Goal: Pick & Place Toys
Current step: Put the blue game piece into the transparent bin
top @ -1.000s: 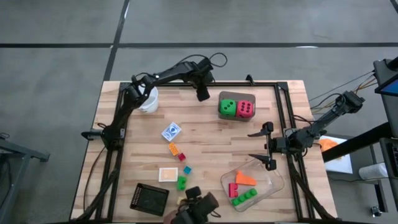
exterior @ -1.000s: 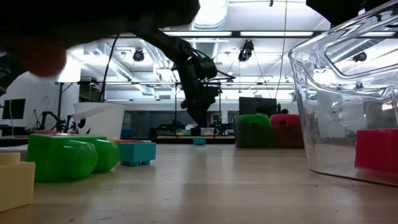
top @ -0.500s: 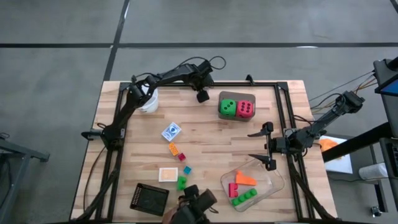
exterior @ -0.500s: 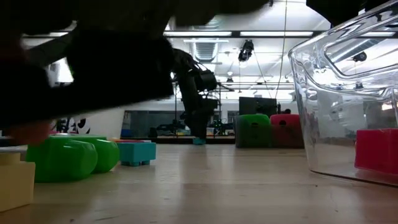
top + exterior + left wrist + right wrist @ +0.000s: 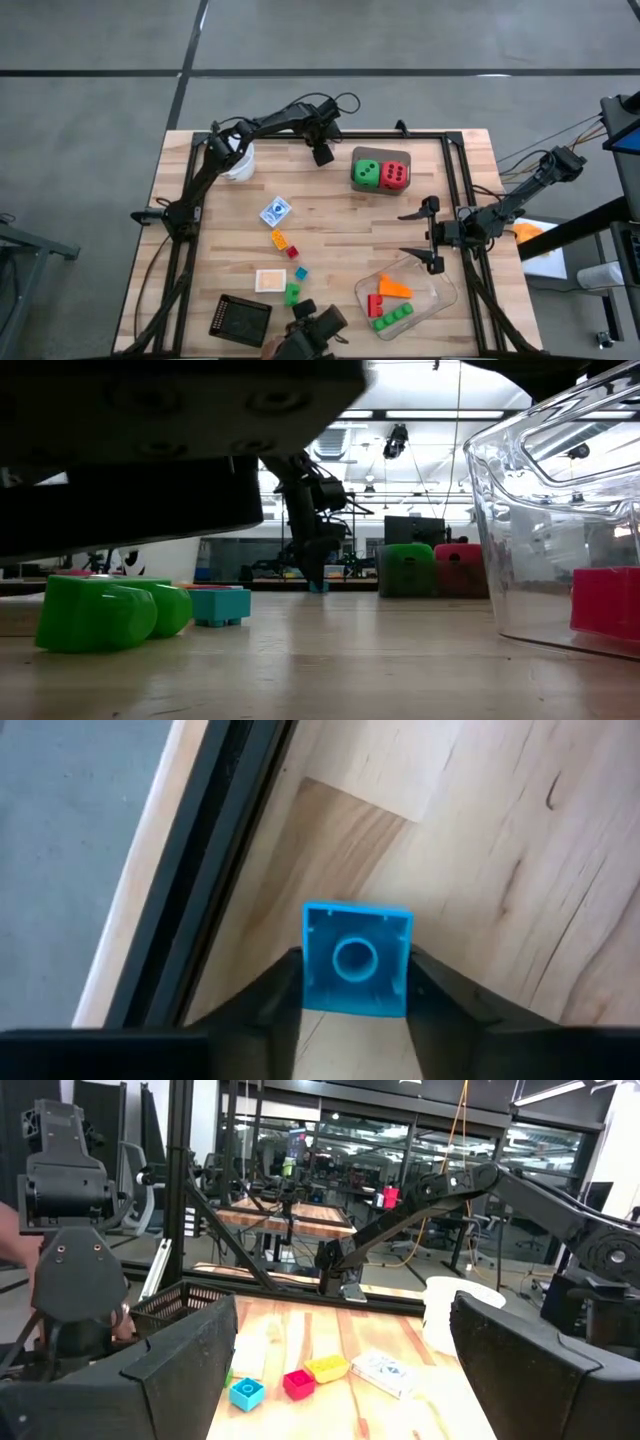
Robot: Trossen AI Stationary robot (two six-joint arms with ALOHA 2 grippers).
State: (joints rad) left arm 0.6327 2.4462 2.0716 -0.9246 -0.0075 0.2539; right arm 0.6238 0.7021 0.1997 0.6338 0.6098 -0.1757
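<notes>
Square blue brick [image 5: 356, 959], hollow underside, L gripper [image 5: 356, 982] clamped

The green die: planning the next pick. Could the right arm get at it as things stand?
Probably yes. The right gripper waits open beside the green die, with the pink-red die between them; that die touching it on the near side may crowd the fingers.

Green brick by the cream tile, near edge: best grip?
Come straight down on the green brick and close the end effector across its short width. It lies flat and elongated on the table, with the cream tile close beside it, so keep the fingers off that side.
</notes>
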